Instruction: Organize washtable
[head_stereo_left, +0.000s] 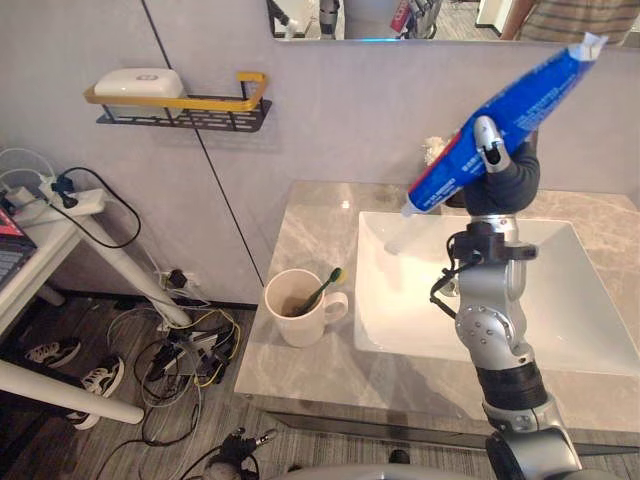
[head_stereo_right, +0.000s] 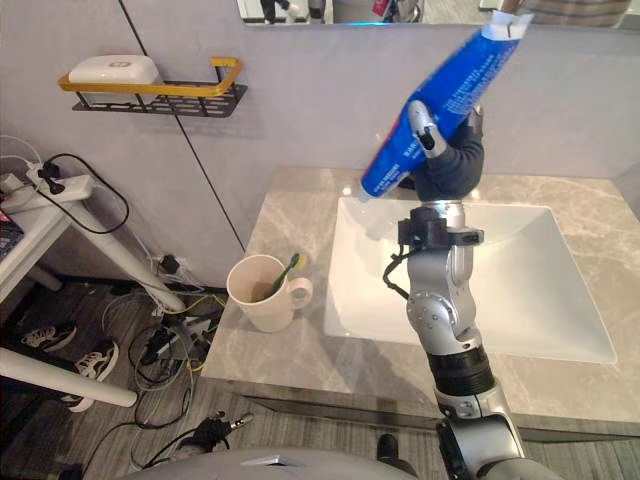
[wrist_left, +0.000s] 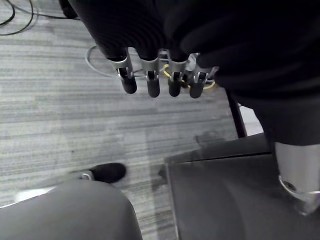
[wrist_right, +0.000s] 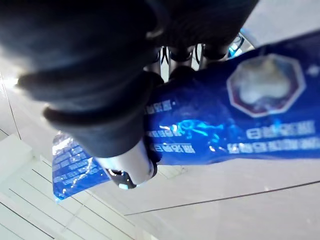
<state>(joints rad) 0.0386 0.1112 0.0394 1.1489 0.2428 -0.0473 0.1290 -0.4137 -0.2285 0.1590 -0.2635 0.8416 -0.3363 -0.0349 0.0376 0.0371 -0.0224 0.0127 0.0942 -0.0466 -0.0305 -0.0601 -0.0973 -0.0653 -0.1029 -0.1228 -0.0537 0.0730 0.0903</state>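
The right hand (head_stereo_left: 508, 168) is curled round a blue tube (head_stereo_left: 522, 103), held tilted, cap down, above the sink (head_stereo_left: 590, 300). A mug (head_stereo_left: 297, 312) is set on the worktop (head_stereo_left: 300, 225) beside it. The left hand (wrist_left: 160, 82) is hung over the floor, fingers relaxed.

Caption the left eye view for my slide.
Right hand holds a blue toothpaste tube tilted over the sink, mug with toothbrush beside it.

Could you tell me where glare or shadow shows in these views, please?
Right wrist view: bright glints streak the blue toothpaste tube held in the right robot hand. Left eye view: the white sink is brightly lit; the cup casts only a faint shadow on the counter. Left wrist view: the floor past the left robot hand is evenly lit.
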